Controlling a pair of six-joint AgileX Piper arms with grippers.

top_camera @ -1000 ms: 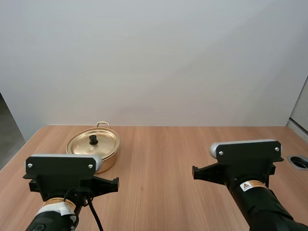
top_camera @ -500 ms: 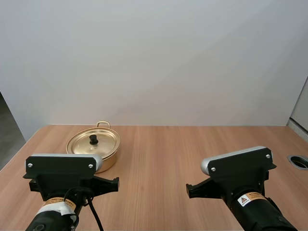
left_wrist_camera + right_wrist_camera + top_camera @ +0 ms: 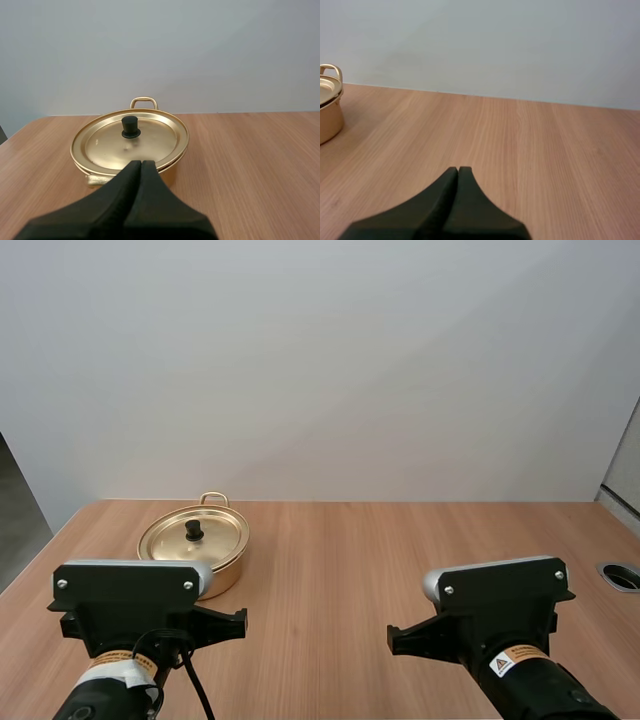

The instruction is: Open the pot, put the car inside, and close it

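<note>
A shallow gold pot (image 3: 195, 545) stands at the back left of the wooden table (image 3: 330, 570), its gold lid (image 3: 131, 140) on, with a black knob (image 3: 130, 126) in the middle. My left gripper (image 3: 140, 163) is shut on nothing, its tips just short of the pot's near rim and pointing at it. My right gripper (image 3: 458, 170) is also shut on nothing, low over bare wood to the right of the pot (image 3: 330, 102). In the high view both arms sit at the near edge, left arm (image 3: 130, 625) in front of the pot, right arm (image 3: 500, 625) at the right.
A round cable hole (image 3: 622, 576) is set in the table near its right edge. Bare wood stretches between the pot and the right arm. A pale wall stands behind the table.
My right arm has drawn back toward the near edge and slightly left. The left arm and the pot have not moved.
</note>
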